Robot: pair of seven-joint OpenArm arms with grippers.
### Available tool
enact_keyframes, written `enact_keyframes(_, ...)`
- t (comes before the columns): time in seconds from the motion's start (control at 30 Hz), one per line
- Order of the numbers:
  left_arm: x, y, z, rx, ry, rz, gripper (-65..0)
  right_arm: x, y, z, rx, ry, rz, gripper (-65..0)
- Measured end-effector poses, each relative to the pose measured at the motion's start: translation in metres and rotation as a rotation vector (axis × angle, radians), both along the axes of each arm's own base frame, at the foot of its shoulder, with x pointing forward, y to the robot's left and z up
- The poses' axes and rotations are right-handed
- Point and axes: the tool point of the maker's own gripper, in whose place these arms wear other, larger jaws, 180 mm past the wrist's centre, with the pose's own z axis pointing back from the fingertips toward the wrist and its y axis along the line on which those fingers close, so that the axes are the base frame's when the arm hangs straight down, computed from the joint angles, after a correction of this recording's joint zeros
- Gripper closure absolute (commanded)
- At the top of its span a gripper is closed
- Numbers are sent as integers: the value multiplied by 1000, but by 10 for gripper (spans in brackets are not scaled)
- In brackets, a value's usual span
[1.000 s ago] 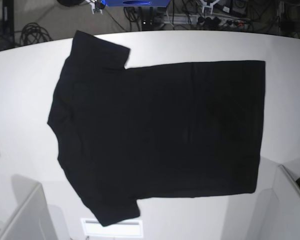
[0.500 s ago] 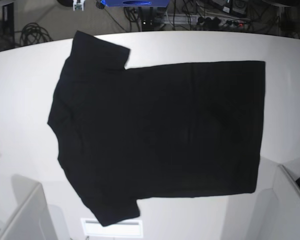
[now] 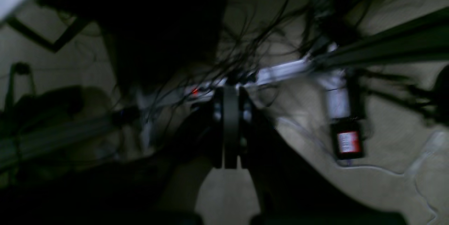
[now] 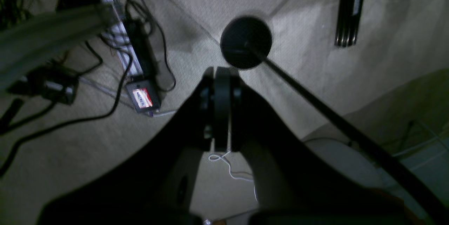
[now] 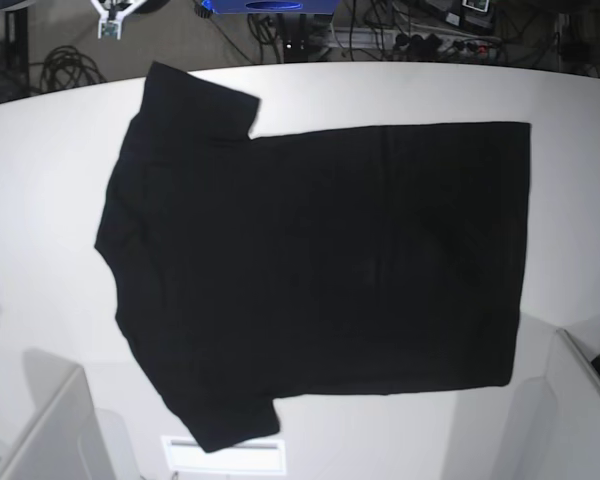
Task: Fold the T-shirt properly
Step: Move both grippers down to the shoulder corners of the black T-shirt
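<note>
Left claw [image 3: 229,130] pressed shut on nothing, aimed at cabled floor beyond the surface edge; right claw [image 4: 222,112] likewise shut and empty above carpet. Large black short-sleeved cloth T-shirt [image 5: 320,270] spread flat and unfolded across the white surface [image 5: 40,180], plain side up, sleeves toward the base view's left. Risks from here, as judged: pinching only one layer, dragging the cloth into wrinkles, or misjudging black fabric edges against shadow.
</note>
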Motion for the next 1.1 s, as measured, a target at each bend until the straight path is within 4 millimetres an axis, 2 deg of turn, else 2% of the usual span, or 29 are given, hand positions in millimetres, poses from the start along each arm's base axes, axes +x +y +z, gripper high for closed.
enact_keyframes(0.13, 6, -13, 28, -23, -37, -25, 0, 32, -23, 35, -74, -91, -6, 0)
enact_keyframes(0.27, 30, -27, 58, -49, -125, -54, 0, 59, -25, 67, -99, -167, 1, 0)
enact_keyframes(0.33, 37, -30, 66, -56, -156, -62, 0, 69, -22, 71, -95, -200, -5, 0)
enact_keyframes(0.47, 47, -29, 63, -51, -169, -58, 0, 98, -16, 71, -74, -269, -22, 0)
enact_keyframes(0.57, 77, -25, 67, -99, -254, 15, 0, 123, -8, 74, -10, -349, -69, 0)
enact_keyframes(0.63, 93, -15, 71, -137, -305, 101, 0, 142, 7, 76, 82, -408, -71, 0)
enact_keyframes(0.73, 110, 14, 81, -125, -369, 190, 0, 166, 28, 83, 193, -485, -25, 0)
enact_keyframes(0.87, 128, 48, 95, -67, -445, 249, 0, 164, 31, 78, 216, -437, -29, 0)
enact_keyframes(1.0, 140, 75, 109, -1, -509, 276, 0, 182, 34, 81, 237, -446, -35, 0)
enact_keyframes(1.03, 141, 80, 111, 11, -515, 282, 0, 186, 35, 83, 244, -453, -34, -17)
enact_keyframes(1.1, 144, 83, 111, 17, -525, 290, 0, 189, 36, 83, 245, -455, -32, -186)
